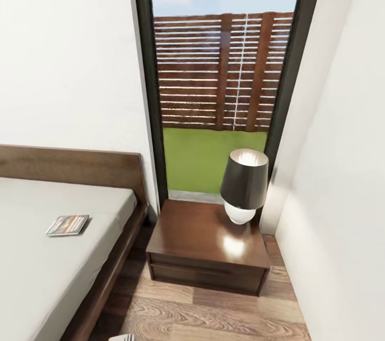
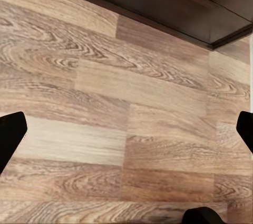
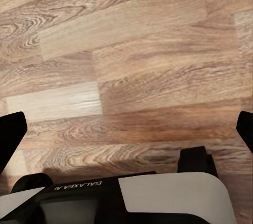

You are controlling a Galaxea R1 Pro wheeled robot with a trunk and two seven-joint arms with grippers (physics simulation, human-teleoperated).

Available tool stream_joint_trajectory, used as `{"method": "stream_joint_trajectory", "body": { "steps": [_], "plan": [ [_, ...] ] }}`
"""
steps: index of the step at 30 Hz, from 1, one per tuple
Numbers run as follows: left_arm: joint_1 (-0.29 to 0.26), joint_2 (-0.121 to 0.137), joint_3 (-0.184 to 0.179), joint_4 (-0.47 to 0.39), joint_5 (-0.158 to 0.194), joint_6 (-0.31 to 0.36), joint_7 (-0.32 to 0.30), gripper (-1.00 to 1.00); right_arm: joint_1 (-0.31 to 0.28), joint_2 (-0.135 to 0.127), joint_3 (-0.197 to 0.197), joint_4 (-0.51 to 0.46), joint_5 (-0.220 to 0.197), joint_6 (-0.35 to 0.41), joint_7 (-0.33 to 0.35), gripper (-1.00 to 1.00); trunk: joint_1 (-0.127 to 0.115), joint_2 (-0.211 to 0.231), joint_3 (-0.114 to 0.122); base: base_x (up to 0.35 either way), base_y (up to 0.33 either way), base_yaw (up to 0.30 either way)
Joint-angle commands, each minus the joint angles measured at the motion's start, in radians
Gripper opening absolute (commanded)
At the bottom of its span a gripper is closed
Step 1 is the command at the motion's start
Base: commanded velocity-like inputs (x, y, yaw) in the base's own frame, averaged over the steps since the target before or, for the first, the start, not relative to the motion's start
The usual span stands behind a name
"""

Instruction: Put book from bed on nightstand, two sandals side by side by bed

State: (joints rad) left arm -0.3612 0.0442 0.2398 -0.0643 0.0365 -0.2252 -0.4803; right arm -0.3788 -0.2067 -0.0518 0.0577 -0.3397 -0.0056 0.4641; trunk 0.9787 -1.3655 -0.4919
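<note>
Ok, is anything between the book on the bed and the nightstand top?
Nothing visible stands between them. The book lies on the bed, and the nightstand sits just past the bed frame. A lamp takes the nightstand's far right corner; the rest is bare.

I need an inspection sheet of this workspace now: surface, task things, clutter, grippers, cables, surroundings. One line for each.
Surface: wood-plank floor; off-white mattress of the bed; glossy top of the nightstand.
Job's things: the book lies flat on the mattress, near the headboard side; nightstand stands beside the bed, in front of the window. Sandals: part of one seen on the floor beside the bed.
Clutter: a lamp with a dark shade stands on the nightstand's far right part.
Grippers: left gripper open, empty, over bare floor; right gripper open, empty, over floor.
Cables: nothing seen.
Surroundings: white walls; tall dark-framed window showing fence and grass.
</note>
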Motion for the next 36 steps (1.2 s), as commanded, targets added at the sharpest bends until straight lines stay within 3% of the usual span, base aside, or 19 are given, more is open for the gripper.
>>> {"method": "stream_joint_trajectory", "body": {
  "steps": [1, 21, 36],
  "plan": [
    [-0.001, 0.000, 0.001, 0.001, 0.004, -0.002, -0.004, 1.00, -0.002, 0.000, -0.005, 0.004, -0.004, -0.001, 0.005, 1.00, 0.000, -0.001, -0.001, 0.103, 0.008, 0.000],
    [-0.001, 0.000, 0.001, 0.001, 0.004, -0.002, -0.004, 1.00, -0.002, 0.000, -0.005, 0.004, -0.004, -0.001, 0.005, 1.00, 0.000, -0.001, -0.001, 0.165, 0.046, 0.000],
    [-0.001, 0.000, 0.001, 0.001, 0.004, -0.002, -0.004, 1.00, -0.002, 0.000, -0.005, 0.004, -0.005, -0.001, 0.007, 1.00, 0.000, -0.001, -0.001, 0.018, 0.003, -0.035]
  ]
}}
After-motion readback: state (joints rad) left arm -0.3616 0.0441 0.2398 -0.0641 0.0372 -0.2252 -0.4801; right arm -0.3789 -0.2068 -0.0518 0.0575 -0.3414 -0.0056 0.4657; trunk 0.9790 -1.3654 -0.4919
